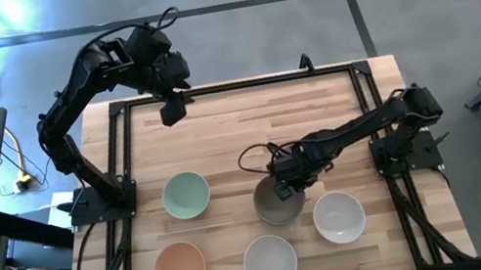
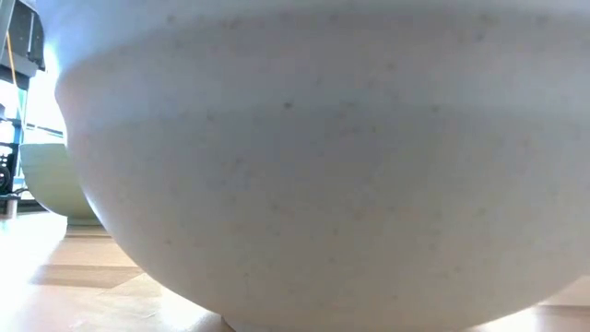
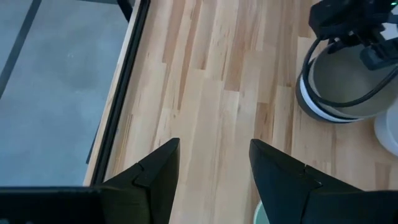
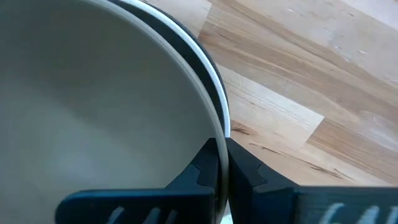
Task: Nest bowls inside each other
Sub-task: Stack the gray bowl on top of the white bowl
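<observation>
Clamped in the right gripper [image 4: 221, 163] jaws, the grey bowl's [image 1: 278, 204] rim is held over a nested stack; release is best delayed until seated. The left gripper [image 3: 214, 163] is held above the table [image 1: 248, 124], jaws apart.

- High view: straight down over the whole table [image 1: 221, 138]
- Low view: table height, pressed against 1 white bowl [image 2: 323, 157]
- Both wrist views share the grey bowl [image 3: 348, 81]; right's is nearest

Left gripper [image 3: 214, 171], fingers spread apart, above the bare wooden surface [image 3: 205, 93]. Farther off, the right gripper [image 3: 348, 28] is at stacked bowls [image 3: 339, 87], grey innermost.
</observation>
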